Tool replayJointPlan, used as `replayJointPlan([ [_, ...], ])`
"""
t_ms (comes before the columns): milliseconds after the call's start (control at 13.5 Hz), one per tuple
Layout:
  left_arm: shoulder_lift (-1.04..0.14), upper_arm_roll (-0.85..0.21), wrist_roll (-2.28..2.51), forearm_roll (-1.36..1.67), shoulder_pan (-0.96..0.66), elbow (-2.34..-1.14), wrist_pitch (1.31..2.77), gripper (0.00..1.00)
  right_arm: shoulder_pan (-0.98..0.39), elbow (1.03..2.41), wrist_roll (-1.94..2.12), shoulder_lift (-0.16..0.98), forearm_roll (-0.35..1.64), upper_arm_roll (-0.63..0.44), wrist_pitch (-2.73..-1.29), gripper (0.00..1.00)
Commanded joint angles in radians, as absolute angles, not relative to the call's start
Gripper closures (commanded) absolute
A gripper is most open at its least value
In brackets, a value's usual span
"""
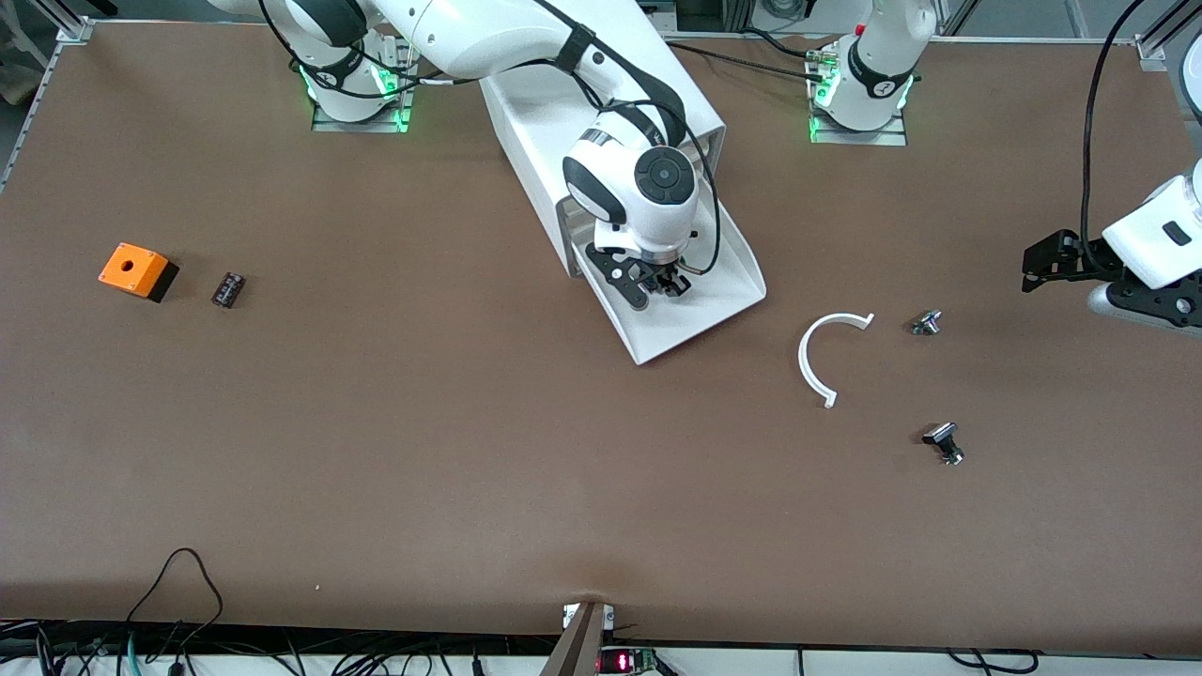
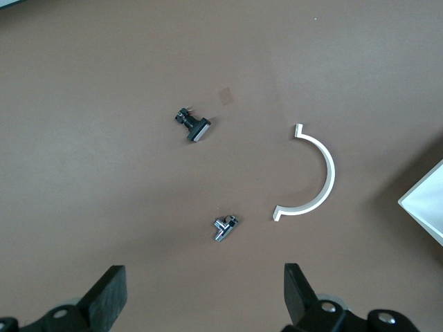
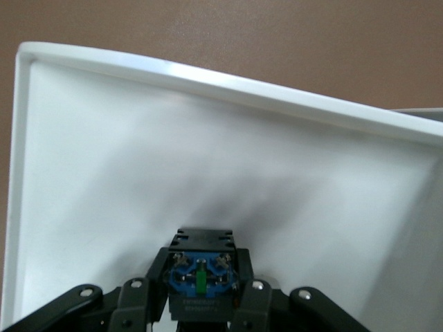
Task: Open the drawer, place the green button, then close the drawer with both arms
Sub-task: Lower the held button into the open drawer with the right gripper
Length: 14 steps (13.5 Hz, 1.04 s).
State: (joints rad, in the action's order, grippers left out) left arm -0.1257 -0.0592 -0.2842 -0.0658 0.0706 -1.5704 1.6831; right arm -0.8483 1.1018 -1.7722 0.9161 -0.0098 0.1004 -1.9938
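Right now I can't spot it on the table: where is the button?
The right end effector holds the button over the open drawer, in front of the cabinet.

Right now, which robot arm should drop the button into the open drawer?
The right arm. Its gripper is shut on the button and hangs right over the open drawer. The left gripper is open and holds nothing, waiting over the table's end, so it would probably need a much longer move.

The drawer [image 1: 714, 300] stands pulled out with bare floor around the right gripper [image 1: 657, 280], while broad bare worktop [image 1: 470, 451] lies nearer the camera.
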Motion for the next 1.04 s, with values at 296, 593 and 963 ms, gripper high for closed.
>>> replayJointPlan([
  [296, -0.144, -0.063, -0.278, -0.071, 0.064, -1.546, 1.651, 0.00, -0.881, 1.066, -1.792, 0.934, -0.018, 0.038, -1.970, 0.00],
  [593, -0.150, -0.057, -0.188, -0.028, 0.067, -1.551, 1.649, 0.00, -0.877, 0.986, -1.792, 0.916, -0.020, 0.012, -1.901, 0.00],
  [963, -0.153, -0.058, -0.113, -0.026, 0.067, -1.548, 1.647, 0.00, -0.832, 0.983, -1.787, 0.809, -0.018, -0.002, -1.878, 0.00],
])
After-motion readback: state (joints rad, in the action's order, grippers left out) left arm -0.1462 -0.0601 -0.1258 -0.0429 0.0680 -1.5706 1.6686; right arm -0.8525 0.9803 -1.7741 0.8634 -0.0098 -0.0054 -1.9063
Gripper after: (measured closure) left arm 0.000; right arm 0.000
